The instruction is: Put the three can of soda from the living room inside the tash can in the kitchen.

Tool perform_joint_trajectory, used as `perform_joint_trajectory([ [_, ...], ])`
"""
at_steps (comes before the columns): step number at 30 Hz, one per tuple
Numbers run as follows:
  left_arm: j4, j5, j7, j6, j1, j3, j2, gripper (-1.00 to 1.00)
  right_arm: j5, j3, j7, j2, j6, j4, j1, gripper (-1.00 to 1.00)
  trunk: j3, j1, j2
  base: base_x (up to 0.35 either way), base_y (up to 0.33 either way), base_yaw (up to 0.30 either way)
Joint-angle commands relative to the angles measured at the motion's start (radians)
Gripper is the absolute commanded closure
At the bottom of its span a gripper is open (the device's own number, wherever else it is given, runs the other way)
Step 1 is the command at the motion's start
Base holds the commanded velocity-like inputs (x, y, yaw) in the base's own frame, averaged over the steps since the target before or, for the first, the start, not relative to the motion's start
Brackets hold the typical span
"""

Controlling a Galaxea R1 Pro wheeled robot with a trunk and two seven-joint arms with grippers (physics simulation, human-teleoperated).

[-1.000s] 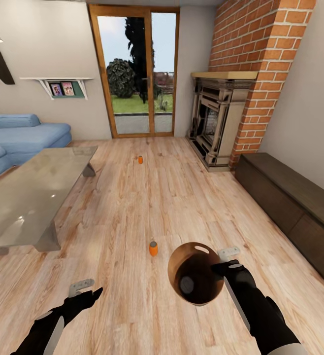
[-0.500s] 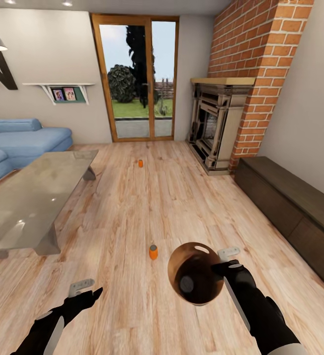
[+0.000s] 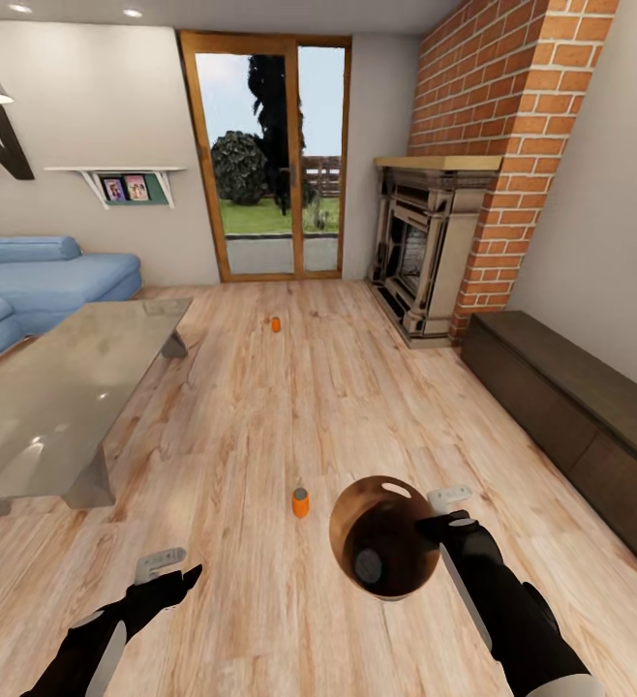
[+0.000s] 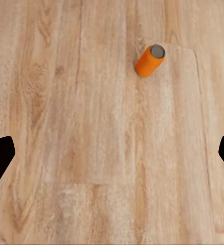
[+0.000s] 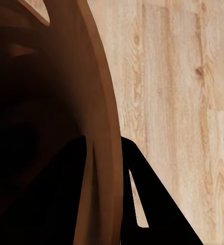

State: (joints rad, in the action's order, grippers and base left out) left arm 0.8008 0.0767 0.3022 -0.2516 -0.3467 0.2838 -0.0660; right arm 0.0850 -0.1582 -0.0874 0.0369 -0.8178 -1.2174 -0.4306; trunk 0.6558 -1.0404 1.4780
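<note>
My right gripper [image 3: 435, 528] is shut on the rim of the tash can [image 3: 396, 518], holding it above the living room floor with its coppery inside facing the head camera. The grey top of one can of soda [image 3: 367, 562] shows at its bottom. In the right wrist view the fingers [image 5: 137, 173] straddle the bin wall [image 5: 99, 102]. A second orange can [image 3: 300, 502] stands on the planks just left of the bin, ahead of my open left gripper [image 3: 168, 571]. It also appears in the left wrist view [image 4: 150, 60]. A third can [image 3: 275, 324] stands far off near the glass doors.
A glass coffee table [image 3: 57, 387] and blue sofa [image 3: 47, 276] fill the left side. A brick fireplace [image 3: 435, 252] and a low dark cabinet [image 3: 570, 407] line the right wall. Open plank floor [image 3: 289, 407] runs between them to the doors.
The whole head view has shifted, so the room and both floor cans sit slightly lower. The arms and the bin keep their places in the picture.
</note>
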Motion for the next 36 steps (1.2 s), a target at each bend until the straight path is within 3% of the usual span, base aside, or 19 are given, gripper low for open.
perform_joint_trajectory([
  [1,0.0,0.0,0.0,0.0,0.0,0.0,0.0,-1.0,0.001,0.0,0.003,0.0,0.0,-0.001,0.0,1.0,0.0,0.0,0.0,0.326,-0.021,-0.038],
  [14,-0.001,0.0,0.0,0.0,0.0,0.001,0.0,-1.0,0.001,0.0,0.003,0.0,0.0,-0.001,0.0,1.0,-0.004,0.0,0.0,0.308,0.005,-0.158],
  [21,-0.001,0.0,0.0,0.0,0.0,0.001,0.0,-1.0,0.001,0.0,0.003,0.0,0.0,-0.001,0.0,1.0,-0.004,0.0,0.0,0.174,0.006,-0.025],
  [36,-0.001,0.0,0.0,0.0,0.0,0.001,0.0,-1.0,0.001,0.0,0.003,-0.001,0.0,-0.001,0.0,1.0,-0.004,0.0,0.0,0.333,0.018,-0.001],
])
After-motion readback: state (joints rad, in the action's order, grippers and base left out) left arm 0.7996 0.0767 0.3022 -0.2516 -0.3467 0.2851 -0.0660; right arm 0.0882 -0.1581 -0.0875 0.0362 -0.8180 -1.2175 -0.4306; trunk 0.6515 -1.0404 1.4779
